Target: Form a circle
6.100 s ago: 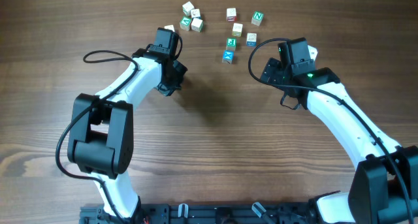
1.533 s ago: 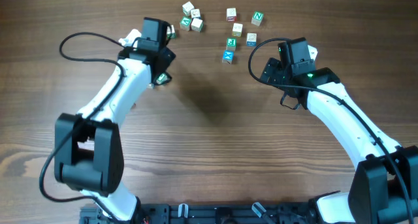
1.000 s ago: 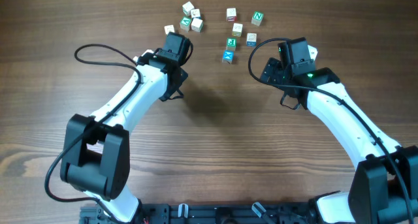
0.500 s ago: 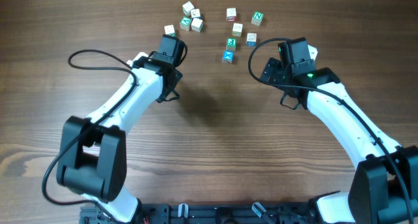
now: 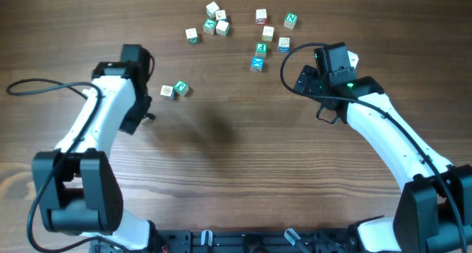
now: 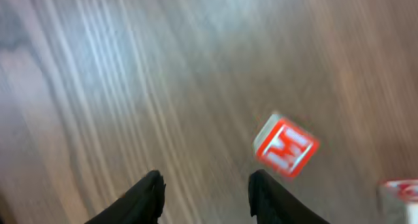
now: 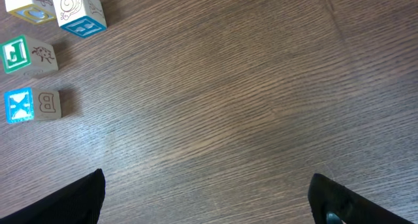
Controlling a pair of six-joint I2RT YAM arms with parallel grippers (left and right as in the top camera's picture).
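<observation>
Small letter cubes lie scattered at the far side of the table, forming no circle. One group (image 5: 216, 19) is left of centre, another (image 5: 268, 37) is right of it. Two cubes (image 5: 174, 89) sit apart, nearer the front. My left gripper (image 5: 145, 60) is up and to the left of that pair. In the blurred left wrist view the left gripper (image 6: 206, 185) is open and empty. A red M cube (image 6: 285, 145) lies ahead to its right. My right gripper (image 5: 324, 65) (image 7: 206, 178) is wide open and empty over bare wood, right of the blue X cube (image 7: 32, 105) (image 5: 258, 63).
The brown wooden table (image 5: 236, 164) carries only the cubes and the two arms. A black cable (image 5: 44, 85) loops out to the left of the left arm. A green E cube (image 7: 27, 54) and a blue-faced cube (image 7: 80, 12) sit at the top left of the right wrist view.
My left arm has swung left, away from the cubes, uncovering the pair of cubes it was over. Its jaws have opened. The right arm has not moved.
</observation>
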